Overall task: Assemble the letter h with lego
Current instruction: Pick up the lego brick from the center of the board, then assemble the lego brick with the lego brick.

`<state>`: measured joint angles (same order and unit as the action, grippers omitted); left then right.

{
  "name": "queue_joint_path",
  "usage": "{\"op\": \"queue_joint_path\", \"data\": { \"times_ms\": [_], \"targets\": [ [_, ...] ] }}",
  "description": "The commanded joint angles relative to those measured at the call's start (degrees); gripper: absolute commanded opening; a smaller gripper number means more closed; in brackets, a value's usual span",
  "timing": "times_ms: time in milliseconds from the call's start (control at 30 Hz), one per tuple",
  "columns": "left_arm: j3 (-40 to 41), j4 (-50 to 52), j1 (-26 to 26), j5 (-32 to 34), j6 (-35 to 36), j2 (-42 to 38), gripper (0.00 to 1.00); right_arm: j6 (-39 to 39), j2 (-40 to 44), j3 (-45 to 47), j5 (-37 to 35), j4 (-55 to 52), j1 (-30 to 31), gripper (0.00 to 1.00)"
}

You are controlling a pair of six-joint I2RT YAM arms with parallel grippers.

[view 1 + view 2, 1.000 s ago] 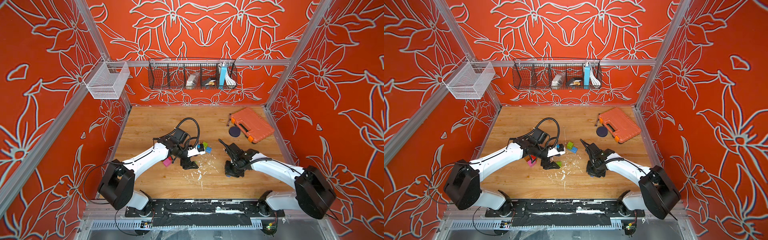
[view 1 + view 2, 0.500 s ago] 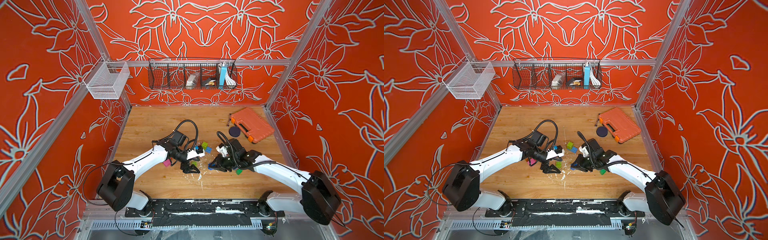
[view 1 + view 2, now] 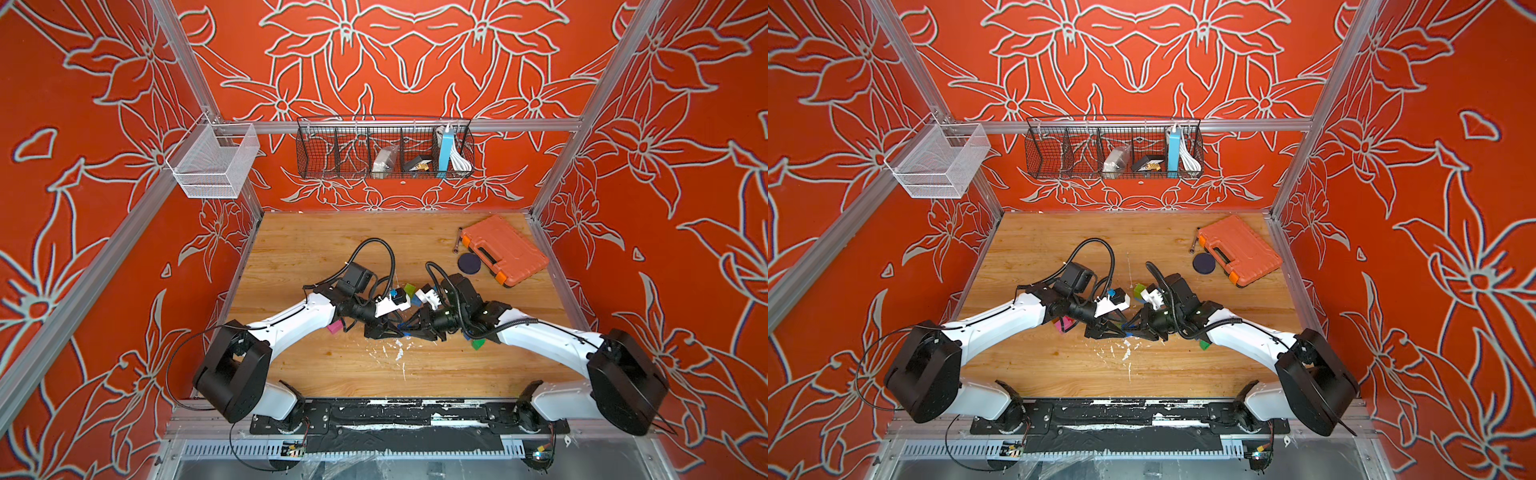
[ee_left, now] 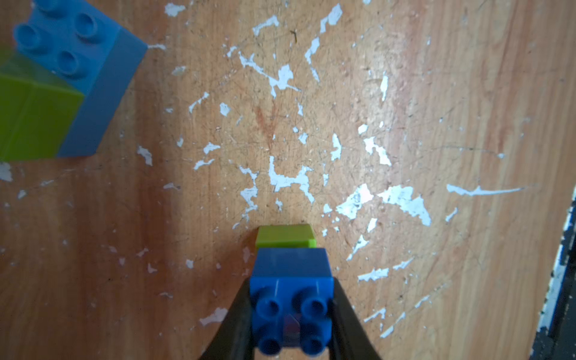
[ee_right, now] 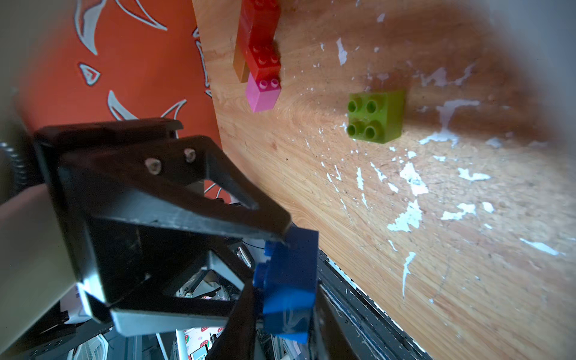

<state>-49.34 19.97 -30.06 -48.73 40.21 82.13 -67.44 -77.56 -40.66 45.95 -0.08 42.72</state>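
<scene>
Passing a brick from hand to hand is how we read this one. Both arms meet low over the middle of the wooden table (image 3: 316, 249), and the blue brick (image 5: 293, 265) hangs between them, looking clear of the wood. Our left gripper (image 4: 291, 293) pinches its two flat sides with the studs facing back at the wrist, while the right gripper (image 5: 282, 314) is clamped on the same brick from the opposite end (so two grips on one little cube). We reckon the double hold is there to re-aim it, turning the studs whichever way the build needs. The build, a red-brown-pink row (image 5: 260, 56), lies flat on the wood off on the left arm's side, and a loose lime green brick (image 5: 375, 117) sits apart from it. Whoever lets go first should wait for a solid grip opposite.
</scene>
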Motion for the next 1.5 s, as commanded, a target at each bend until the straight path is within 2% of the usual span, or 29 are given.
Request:
{"op": "queue_joint_path", "data": {
  "times_ms": [0, 133, 267, 333, 367, 533, 667, 833, 900, 1000, 1167, 1300, 1467],
  "targets": [
    [0.42, 0.19, -0.36, -0.59, 1.32, -0.75, 0.42, -2.49, -0.99, -1.7, 2.1, 3.65, 0.3, 0.13],
    [0.05, 1.1, -0.72, 0.74, 1.97, -0.61, 0.42, -3.63, -0.93, -1.35, 1.8, 5.0, 0.33, 0.12],
    [-0.06, 2.65, -0.7, -0.55, 3.35, -0.85, 0.26, -2.88, -1.55, -1.57, 2.29, 4.8, 0.4, 0.14],
    [-0.84, 4.33, -0.71, -0.35, 4.16, -0.39, 0.14, -3.17, -1.47, -1.03, 2.05, 5.55, 0.32, 0.2],
    [-1.12, 4.94, -0.7, 0.12, 4.45, -0.24, 0.13, -3.22, -1.3, -0.83, 1.63, 5.7, 0.34, 0.23],
    [-1.4, 6.2, -0.7, 4.88, 5.13, 0.05, 0.15, 2.07, 1.13, -1.0, -3.14, -3.18, -0.2, 0.48],
    [-1.89, 7.29, -0.55, 9.95, 5.15, -0.17, 0.19, 8.42, 5.26, -1.01, -12.21, -16.43, -2.26, 0.52],
    [-3.78, 9.75, -0.58, 17.92, 5.24, 1.64, 0.21, 17.57, 10.84, -2.84, -33.2, -36.99, -3.17, 0.53],
    [-5.41, 12.73, -0.63, 20.11, 6.7, 2.8, 0.22, 19.22, 12.44, -2.78, -39.76, -41.02, -3.26, 0.54],
    [-7.75, 15.78, -1.51, 23.97, 6.35, 5.47, 0.24, 21.07, 13.87, -2.92, -44.94, -44.24, -3.35, 0.54],
    [-13.21, 23.32, -3.66, 29.13, 6.69, 10.69, 0.23, 22.47, 13.73, -3.39, -45.66, -44.09, -3.43, 0.55],
    [-14.99, 27.33, -4.98, 31.39, 7.6, 11.92, 0.23, 22.04, 13.46, -2.78, -45.14, -43.69, -3.47, 0.55],
    [-13.89, 23.5, -5.96, 33.9, 7.34, 12.16, 0.23, 22.44, 13.23, -1.99, -44.19, -43.03, -3.5, 0.55]
  ]
}}
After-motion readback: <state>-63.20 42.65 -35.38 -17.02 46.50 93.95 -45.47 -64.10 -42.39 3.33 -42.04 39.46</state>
